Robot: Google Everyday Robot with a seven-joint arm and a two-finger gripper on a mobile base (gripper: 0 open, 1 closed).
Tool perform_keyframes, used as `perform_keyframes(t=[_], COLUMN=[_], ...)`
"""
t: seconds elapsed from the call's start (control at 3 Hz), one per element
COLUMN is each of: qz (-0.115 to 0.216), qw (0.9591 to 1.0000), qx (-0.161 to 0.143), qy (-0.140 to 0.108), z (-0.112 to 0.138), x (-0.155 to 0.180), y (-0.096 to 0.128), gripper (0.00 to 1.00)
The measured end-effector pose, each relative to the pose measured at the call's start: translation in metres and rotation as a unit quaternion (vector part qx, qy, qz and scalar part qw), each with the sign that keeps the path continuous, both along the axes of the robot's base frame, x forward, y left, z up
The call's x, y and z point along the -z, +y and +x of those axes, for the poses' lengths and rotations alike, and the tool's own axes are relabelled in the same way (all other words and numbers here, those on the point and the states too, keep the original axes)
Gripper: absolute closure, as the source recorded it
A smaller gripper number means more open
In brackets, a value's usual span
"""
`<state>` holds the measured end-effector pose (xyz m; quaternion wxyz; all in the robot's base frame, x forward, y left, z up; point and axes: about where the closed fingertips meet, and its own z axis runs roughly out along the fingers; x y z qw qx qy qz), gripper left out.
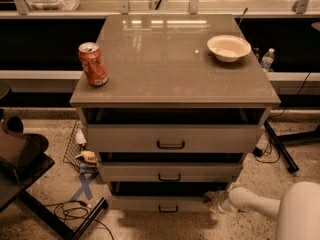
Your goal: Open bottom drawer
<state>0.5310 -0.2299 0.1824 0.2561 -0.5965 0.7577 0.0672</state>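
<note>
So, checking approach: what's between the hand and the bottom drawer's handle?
Camera view: only bare drawer front; the hand sits at the right end of the bottom drawer.
</note>
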Motion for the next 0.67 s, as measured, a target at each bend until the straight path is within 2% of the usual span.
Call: perform_keyframes(t=[0.33, 0.67], qz=[0.000, 0.000], qw=[1.0000, 1.0000], qx=[0.000, 0.000], qy=[0.000, 0.000], z=[0.0000, 0.0000], x=[-0.0057, -0.0074], y=[0.0001, 0.0001], gripper=[1.00, 1.00])
